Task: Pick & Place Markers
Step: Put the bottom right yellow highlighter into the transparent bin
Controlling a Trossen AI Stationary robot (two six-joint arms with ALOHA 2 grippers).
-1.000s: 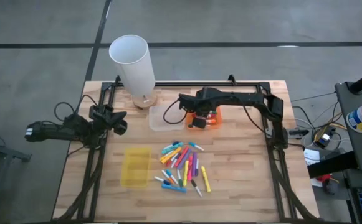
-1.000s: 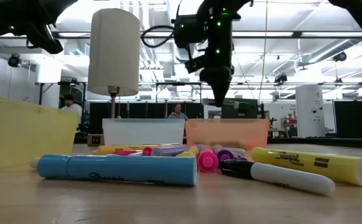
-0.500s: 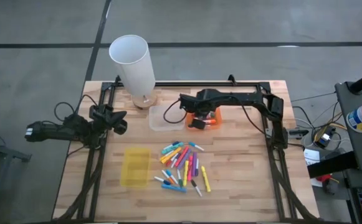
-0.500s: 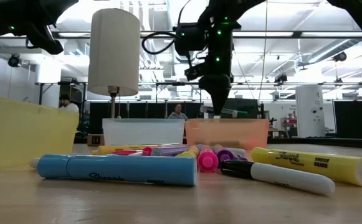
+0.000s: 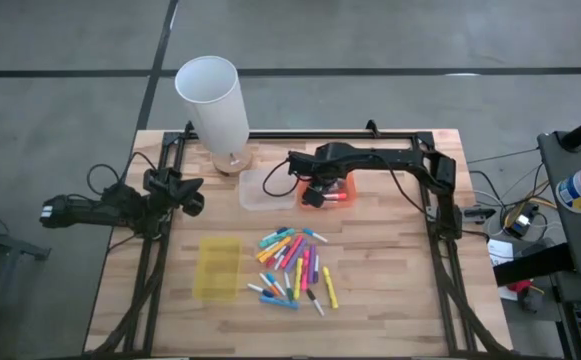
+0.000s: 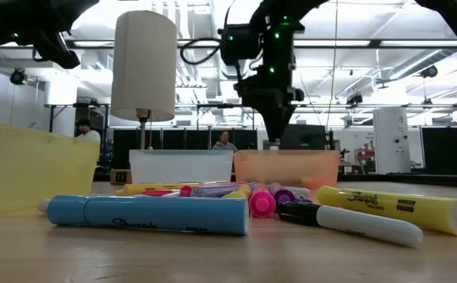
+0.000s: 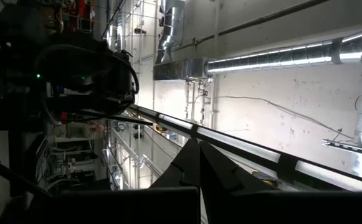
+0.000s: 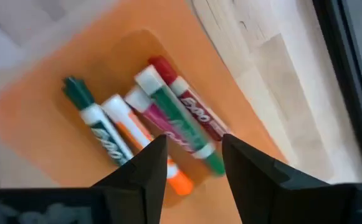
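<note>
A loose heap of markers (image 5: 295,270) is spread at the middle of the table (image 5: 390,300). One tray (image 5: 218,268) is set just left of the heap. Behind the heap two more trays are placed side by side (image 5: 260,190) (image 5: 344,190). Five markers (image 8: 168,124) are laid in the right one, below the right tool (image 5: 313,195). A tall cylinder (image 5: 213,100) is stood at the back left.

The right arm is reaching across the table's back, its gripper (image 5: 315,196) pointing down with fingers (image 8: 137,171) standing apart. The left gripper (image 5: 192,197) is waiting at the left edge, fingers together.
</note>
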